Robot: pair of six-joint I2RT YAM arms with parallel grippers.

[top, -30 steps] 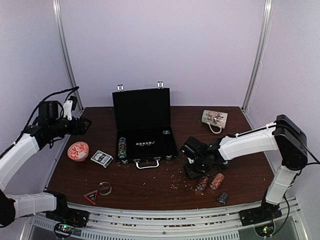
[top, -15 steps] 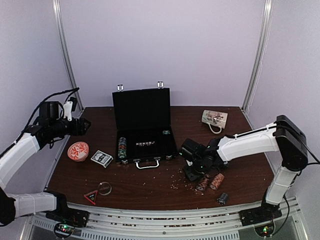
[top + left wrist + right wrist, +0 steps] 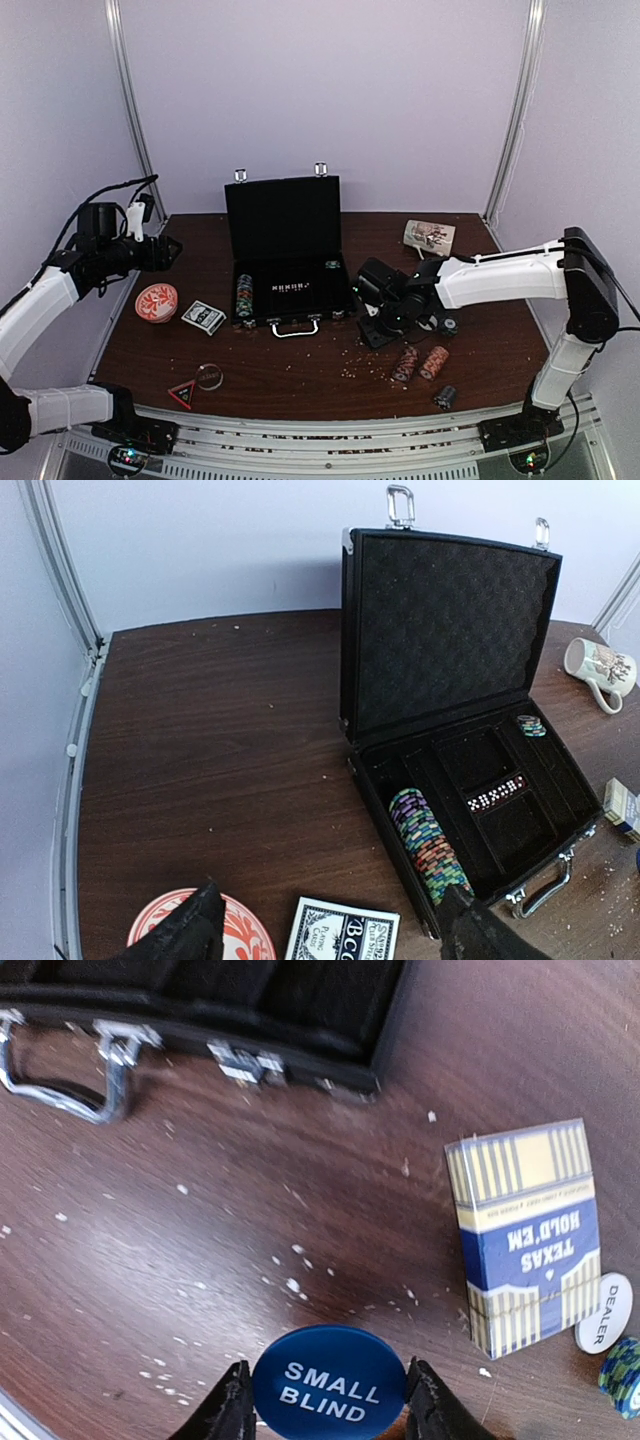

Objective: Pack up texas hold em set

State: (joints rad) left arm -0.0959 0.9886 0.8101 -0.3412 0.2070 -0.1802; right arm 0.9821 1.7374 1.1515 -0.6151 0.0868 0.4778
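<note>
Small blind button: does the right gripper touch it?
Touching. In the right wrist view, both fingers of the right gripper press against the small blind button at its rim.

Right wrist view:
- Blue round button [image 3: 330,1380], held between the fingers of the right end effector [image 3: 332,1402]. White capitals in two lines: "SMALL BLIND".
- Boxed deck [image 3: 527,1235], at 2 o'clock from that button. Reads "TEXAS HOLD 'EM", upside down in this view.
- White round button [image 3: 603,1312], at 5 o'clock from the deck, just beside its corner. Reads "DEALER", running sideways.

Left wrist view:
- Second card box [image 3: 343,932], at 6 o'clock in the frame. Large letters "BCO" legible; the smaller lines are not.
- Mug [image 3: 598,670], at 3 o'clock. Print not legible.
</note>
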